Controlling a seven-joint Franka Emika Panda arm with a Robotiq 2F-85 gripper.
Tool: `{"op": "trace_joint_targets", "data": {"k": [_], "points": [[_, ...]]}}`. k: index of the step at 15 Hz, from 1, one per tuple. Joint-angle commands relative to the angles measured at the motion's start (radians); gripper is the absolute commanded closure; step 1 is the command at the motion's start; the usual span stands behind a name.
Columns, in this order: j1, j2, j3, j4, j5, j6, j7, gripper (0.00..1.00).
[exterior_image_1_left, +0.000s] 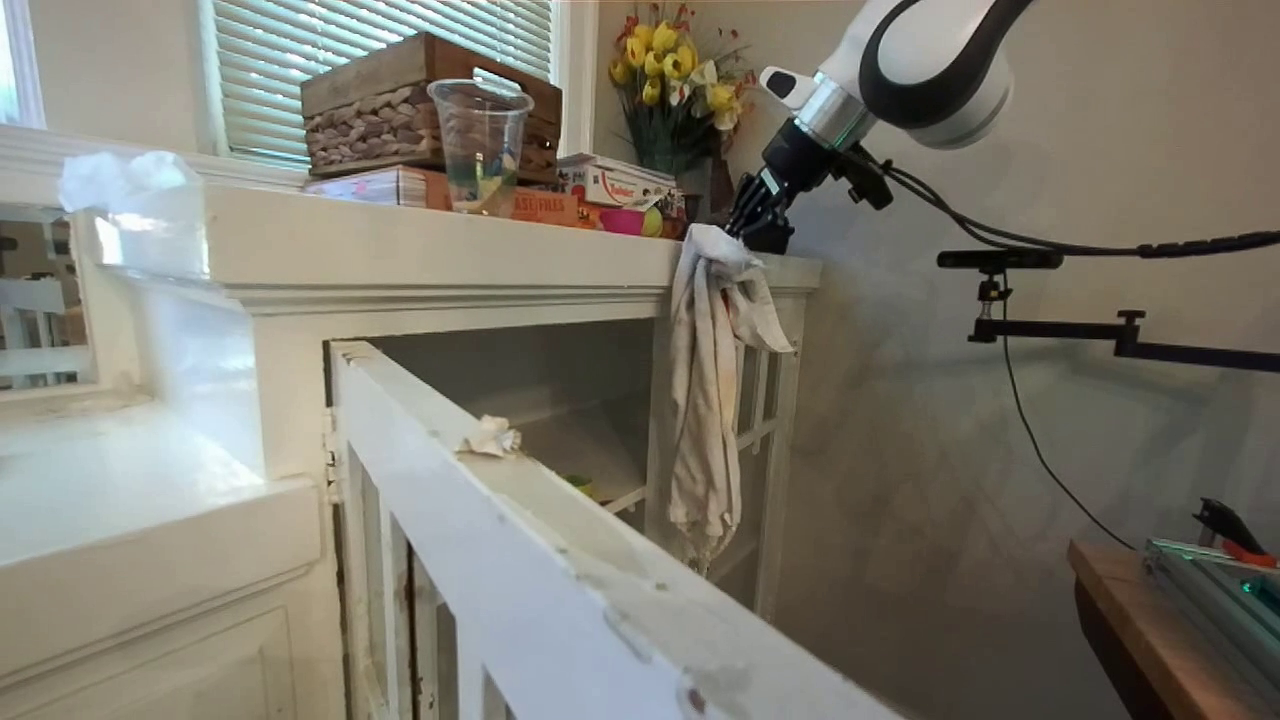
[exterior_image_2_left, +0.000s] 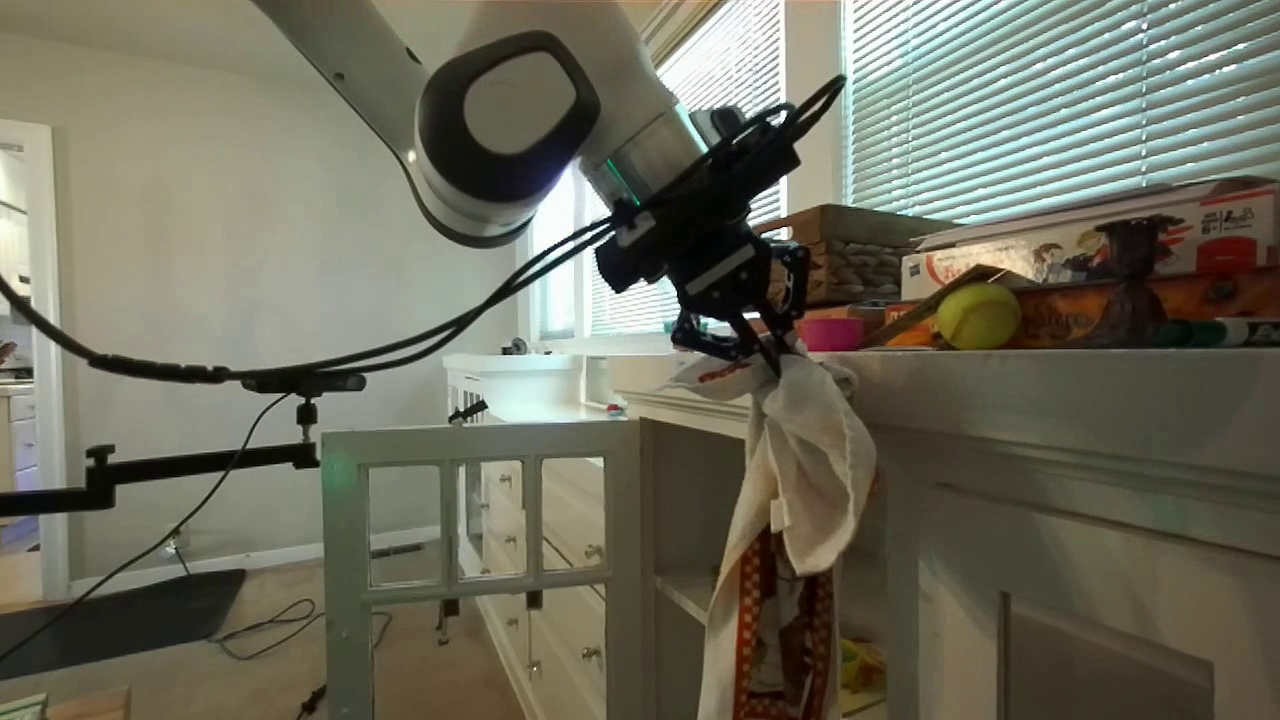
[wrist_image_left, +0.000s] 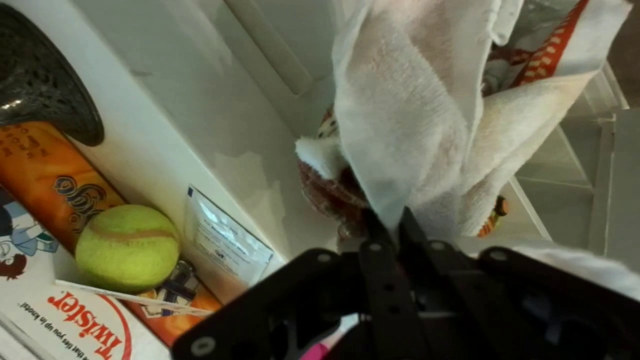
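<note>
My gripper (wrist_image_left: 392, 222) is shut on a whitish cloth towel (wrist_image_left: 415, 115), pinching it in a bunched fold between the dark fingers. From there the towel (exterior_image_2_left: 815, 460) hangs down in front of the white cabinet, showing an orange-red checked border and a dark printed panel. In an exterior view the gripper (exterior_image_1_left: 745, 228) points down at the front edge of the cabinet top (exterior_image_1_left: 460, 245), with the towel (exterior_image_1_left: 705, 400) draped below it. Whether the cloth touches the ledge I cannot tell. Nearby on the top lie a tennis ball (wrist_image_left: 127, 247) and a small foil packet (wrist_image_left: 225, 240).
A cabinet door (exterior_image_1_left: 560, 540) with panes stands swung open, bearing a crumpled scrap (exterior_image_1_left: 490, 437). On the top are a wicker-sided crate (exterior_image_1_left: 370, 125), a clear plastic cup (exterior_image_1_left: 482, 150), a pink cup (exterior_image_2_left: 832, 334), game boxes (exterior_image_2_left: 1070, 250), a dark metal holder (exterior_image_2_left: 1130, 280) and flowers (exterior_image_1_left: 670, 80).
</note>
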Motion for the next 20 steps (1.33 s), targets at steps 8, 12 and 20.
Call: {"op": "trace_joint_targets", "data": {"k": [8, 12, 20], "points": [[-0.099, 0.153, 0.044, 0.011, -0.061, 0.266, 0.107, 0.97], [-0.118, 0.165, 0.077, 0.037, -0.098, 0.263, 0.173, 0.97], [-0.088, 0.179, 0.174, 0.093, -0.182, 0.263, 0.263, 0.97]]}}
